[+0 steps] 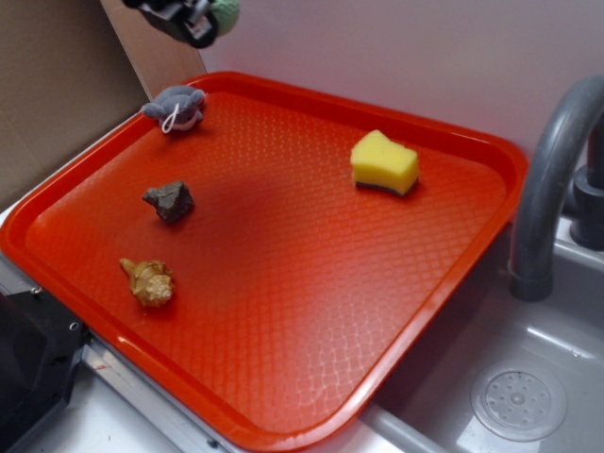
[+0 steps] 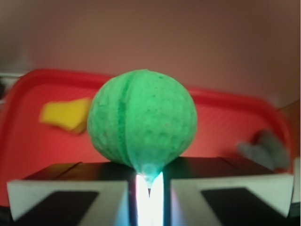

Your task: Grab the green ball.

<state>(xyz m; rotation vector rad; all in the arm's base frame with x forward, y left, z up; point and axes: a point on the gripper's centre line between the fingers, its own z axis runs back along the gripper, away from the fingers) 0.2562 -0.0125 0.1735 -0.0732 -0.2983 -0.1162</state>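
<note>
Green ball (image 2: 142,120): pinched in gripper (image 2: 149,181), raised above far left corner of red tray (image 1: 283,368). On tray: yellow sponge (image 1: 384,162), grey plush toy (image 1: 176,107), dark stone (image 1: 170,200), tan seashell (image 1: 148,281). Beside tray: grey faucet (image 1: 552,179).

The tool (image 2: 149,186) is built of black fingers (image 2: 84,172) faced with pale pads, with a bright slit between.
</note>
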